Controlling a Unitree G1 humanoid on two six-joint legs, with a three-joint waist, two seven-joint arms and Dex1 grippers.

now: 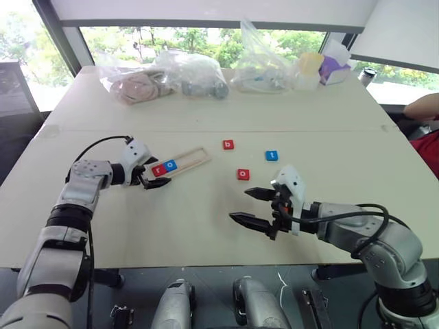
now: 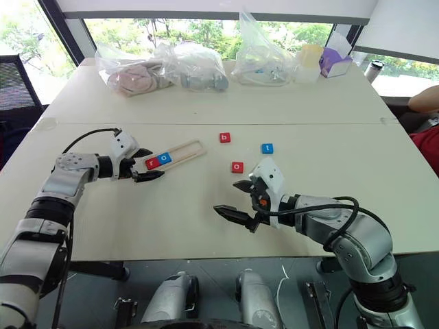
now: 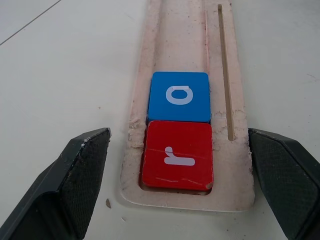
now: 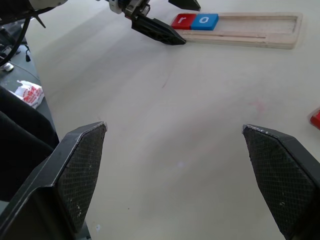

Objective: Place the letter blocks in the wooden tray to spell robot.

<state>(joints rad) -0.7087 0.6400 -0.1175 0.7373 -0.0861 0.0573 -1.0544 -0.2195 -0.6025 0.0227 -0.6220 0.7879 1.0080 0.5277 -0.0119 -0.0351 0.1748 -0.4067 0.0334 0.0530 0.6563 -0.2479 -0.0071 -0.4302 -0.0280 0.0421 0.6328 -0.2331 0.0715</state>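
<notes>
A: Item one, nearest: right gripper (image 1: 252, 206), fingers spread wide, holding nothing, hovering over bare table (image 1: 192, 226).

B: Item two?

A: Left gripper (image 1: 156, 175), also fully spread and empty, its fingers straddling the near end of the wooden tray (image 1: 195, 158). The tray lies at a slant left of centre; the red r block (image 3: 177, 155) and blue o block (image 3: 179, 96) sit touching at that end, the remaining slots bare.

B: And loose stock?

A: Red o block (image 1: 243, 174) nearest the right gripper, blue t block (image 1: 271, 155) beyond it, red b block (image 1: 228, 144) farthest, just past the tray's far end. Plastic bags (image 1: 164, 79) along the far edge.

B: Handling advice?

A: My judgement: b goes next. Bracing the tray with the left gripper would stop it skating; take b by opposite edges, set it down flush against the blue o.

B: View differences?

A: The left wrist view shows chipped wood at the tray's rim and a groove alongside the slot. The head views show the three loose blocks.
</notes>
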